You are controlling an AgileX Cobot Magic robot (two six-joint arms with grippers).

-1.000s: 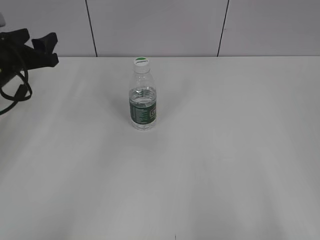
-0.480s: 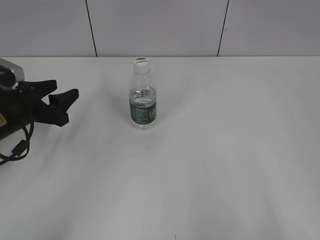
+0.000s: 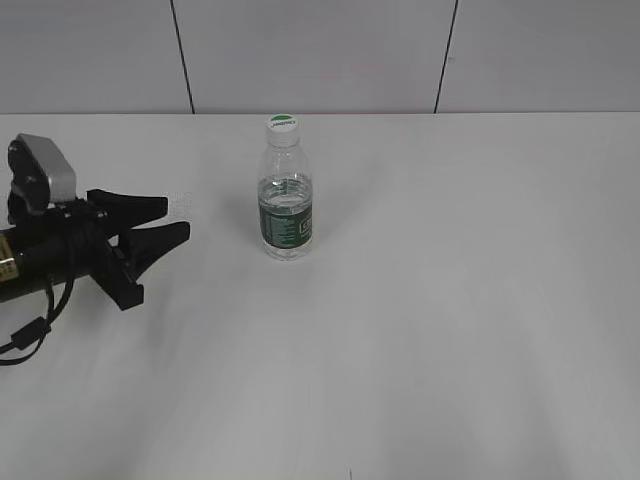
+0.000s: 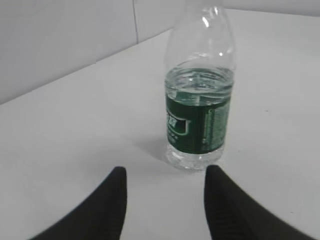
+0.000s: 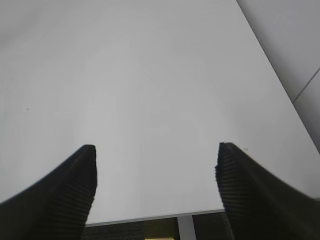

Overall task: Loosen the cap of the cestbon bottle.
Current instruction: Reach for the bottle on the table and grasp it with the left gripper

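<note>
The cestbon bottle (image 3: 286, 205) stands upright on the white table, clear plastic with a dark green label band and water inside. Its white cap (image 3: 283, 124) with a green top sits screwed on the neck. My left gripper (image 3: 168, 220) is open and empty, low over the table to the left of the bottle, with a gap between them. In the left wrist view the bottle (image 4: 199, 100) stands just ahead of the open jaws (image 4: 165, 172); the cap is cut off at the top. My right gripper (image 5: 156, 150) is open and empty, out of the exterior view.
The white table (image 3: 450, 300) runs back to a grey panelled wall (image 3: 320, 50). The right wrist view shows bare table (image 5: 140, 75) and its edge (image 5: 150, 218) under the jaws.
My left gripper has moved right and toward the bottle, from the far left edge to a short distance from it. The bottle has not moved.
</note>
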